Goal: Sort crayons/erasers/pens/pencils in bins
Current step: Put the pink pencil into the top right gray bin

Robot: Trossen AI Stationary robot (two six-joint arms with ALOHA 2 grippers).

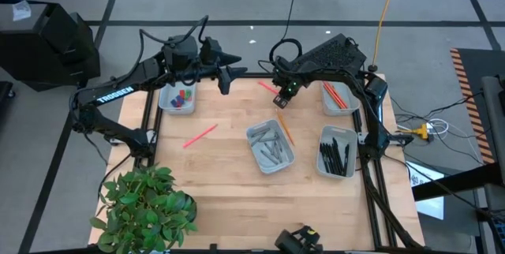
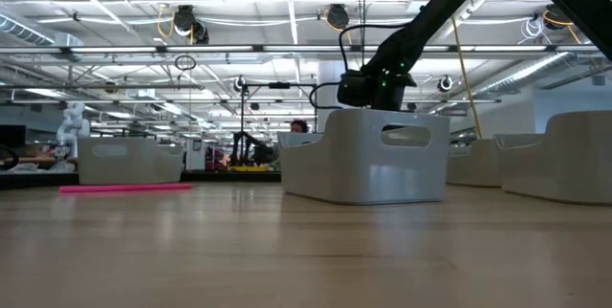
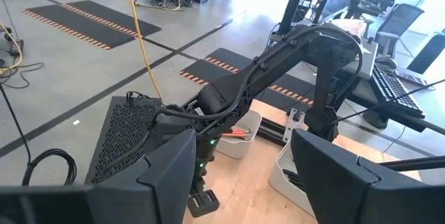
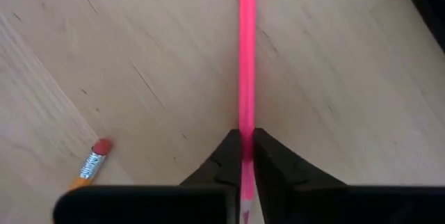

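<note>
From above, we are looking at a wooden table (image 1: pixel 229 167) carrying four bins (image 1: pixel 271 146). The right gripper (image 1: pixel 280 100) is pinching a pink pencil (image 1: pixel 267 87) near the far edge; another pink pencil (image 1: pixel 200 135) is lying mid-table. The left gripper (image 1: pixel 225 72) is hovering beyond the eraser bin (image 1: pixel 177 100), fingers parted. At the right wrist, we are seeing fingertips (image 4: pixel 226 163) clamping the pink pencil (image 4: pixel 246 57) beside an orange pencil (image 4: pixel 90 165).

Overhead and surface-level cameras share the pale wooden surface (image 1: pixel 229 175); the right wrist camera looks closely past its end effector (image 4: pixel 246 156).
</note>
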